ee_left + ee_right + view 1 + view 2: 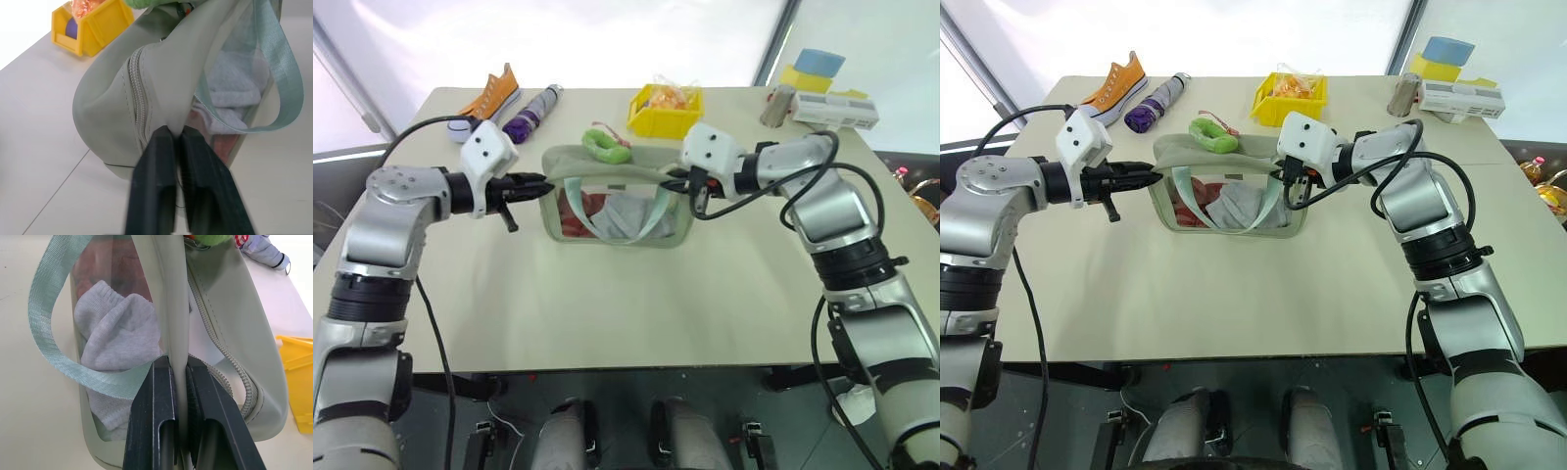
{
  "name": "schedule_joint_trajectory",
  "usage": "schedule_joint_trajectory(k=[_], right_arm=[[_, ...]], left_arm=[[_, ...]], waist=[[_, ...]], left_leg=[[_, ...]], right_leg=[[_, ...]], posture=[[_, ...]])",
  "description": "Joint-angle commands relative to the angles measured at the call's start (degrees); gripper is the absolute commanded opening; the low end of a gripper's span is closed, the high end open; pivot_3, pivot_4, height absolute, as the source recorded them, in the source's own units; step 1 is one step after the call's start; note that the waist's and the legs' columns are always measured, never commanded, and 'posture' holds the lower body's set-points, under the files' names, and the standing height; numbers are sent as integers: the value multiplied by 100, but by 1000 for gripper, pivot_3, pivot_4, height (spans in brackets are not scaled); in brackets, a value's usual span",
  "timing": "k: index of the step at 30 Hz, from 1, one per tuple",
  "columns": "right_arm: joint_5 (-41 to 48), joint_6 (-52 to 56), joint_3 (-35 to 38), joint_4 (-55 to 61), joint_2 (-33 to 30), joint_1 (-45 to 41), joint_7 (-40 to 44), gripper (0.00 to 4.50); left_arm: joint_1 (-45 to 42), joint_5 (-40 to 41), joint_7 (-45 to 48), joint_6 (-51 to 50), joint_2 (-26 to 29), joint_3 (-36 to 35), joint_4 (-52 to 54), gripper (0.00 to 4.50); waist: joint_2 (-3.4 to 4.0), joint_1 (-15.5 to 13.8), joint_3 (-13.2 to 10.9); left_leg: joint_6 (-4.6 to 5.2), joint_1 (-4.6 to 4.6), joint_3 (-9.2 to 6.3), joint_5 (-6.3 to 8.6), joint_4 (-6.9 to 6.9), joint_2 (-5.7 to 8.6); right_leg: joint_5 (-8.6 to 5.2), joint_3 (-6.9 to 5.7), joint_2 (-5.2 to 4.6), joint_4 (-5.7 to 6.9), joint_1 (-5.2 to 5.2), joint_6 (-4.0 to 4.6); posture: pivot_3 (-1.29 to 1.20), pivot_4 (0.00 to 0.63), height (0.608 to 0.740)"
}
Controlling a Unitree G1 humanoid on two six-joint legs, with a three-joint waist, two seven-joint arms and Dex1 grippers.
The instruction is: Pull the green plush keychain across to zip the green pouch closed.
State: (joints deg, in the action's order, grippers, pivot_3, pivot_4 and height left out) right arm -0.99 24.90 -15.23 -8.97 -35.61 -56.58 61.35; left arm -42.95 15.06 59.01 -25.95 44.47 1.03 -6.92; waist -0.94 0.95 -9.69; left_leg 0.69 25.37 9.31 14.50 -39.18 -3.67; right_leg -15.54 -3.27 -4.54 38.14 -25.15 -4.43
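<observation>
Item: green pouch [615,201], centre of the head-camera frame, upright on the table [607,304]. Clear front window, strap loop, red and grey contents are noted.

Grip, left: the left gripper [540,183] is closed on the pouch's left end; in the left wrist view both fingers [156,176] are pinched on the fabric just beside the zipper track.

Grip, right: the right gripper [677,183] is closed on the pouch's right end; in the right wrist view the fabric edge is clamped between its fingers [151,411].

Item: green plush keychain [606,146], upper centre of the frame, lying over the pouch's rear top edge, held by neither gripper.

Progress: the pouch is judged braced at both ends; the top appears to gape, and the zipper teeth are seen parted in the right wrist view. The pull across is judged not yet begun; a hand would have to be freed for the keychain.

Surface: pale beige tabletop. Along its far edge are listed 1 orange shoe [492,95], 1 purple and grey folded umbrella, 1 yellow bin [666,110], boxes at the upper right.

Room: bright white backdrop behind the table.
</observation>
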Motion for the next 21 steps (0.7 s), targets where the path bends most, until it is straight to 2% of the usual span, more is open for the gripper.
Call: schedule_joint_trajectory(k=[1, 2, 5, 8, 11, 18, 21], right_arm=[[116, 172, 140, 274, -28, -202, 67, 0], [153, 231, 166, 288, -49, -227, 108, 0], [256, 340, 252, 254, -149, -413, 280, 1134], [276, 237, 280, 135, -170, -676, 326, 2534], [448, 418, 335, 142, 57, -957, 250, 2534], [676, 925, 419, -214, 1221, -1410, -537, 2534], [657, 988, 390, -476, 1482, -1471, -751, 2534]], left_arm=[[-236, 31, -38, -37, -75, -43, 25, 51], [-257, 40, -36, -67, -86, -36, 42, 51], [-271, 35, -14, -76, -97, -28, 77, 0], [-274, -8, -22, -39, -92, -21, 48, 0], [-279, 16, -34, -100, -85, -39, 98, 0], [-268, 11, -48, -135, -86, -24, 147, 0], [-287, 17, -55, -156, -94, -22, 157, 0]], waist=[[0, -1, 0], [0, -3, 0], [0, -11, 0], [1, -13, -1], [1, -12, 0], [1, -3, 0], [0, -15, 0]], left_leg=[[0, 0, 0, 0, 0, 0], [0, 0, 0, 0, 0, 0], [0, 0, 0, 0, 0, 1], [0, 1, 0, 0, 0, 1], [0, 1, 0, 0, 0, 1], [0, 2, 0, 0, 0, 0], [0, 4, 0, 0, 0, 1]], right_leg=[[0, 0, 0, 0, 0, 0], [0, 0, 0, 0, 0, 0], [0, 0, 0, 0, 0, 0], [0, 0, -1, 0, -1, 0], [0, 0, -1, 0, -1, 0], [0, -1, 0, 4, -2, 0], [0, -1, -1, 3, -1, 0]], posture=[[0, 150, 740], [0, 150, 740], [0, 150, 740], [0, 150, 740], [0, 150, 740], [0, 150, 740], [0, 150, 740]])
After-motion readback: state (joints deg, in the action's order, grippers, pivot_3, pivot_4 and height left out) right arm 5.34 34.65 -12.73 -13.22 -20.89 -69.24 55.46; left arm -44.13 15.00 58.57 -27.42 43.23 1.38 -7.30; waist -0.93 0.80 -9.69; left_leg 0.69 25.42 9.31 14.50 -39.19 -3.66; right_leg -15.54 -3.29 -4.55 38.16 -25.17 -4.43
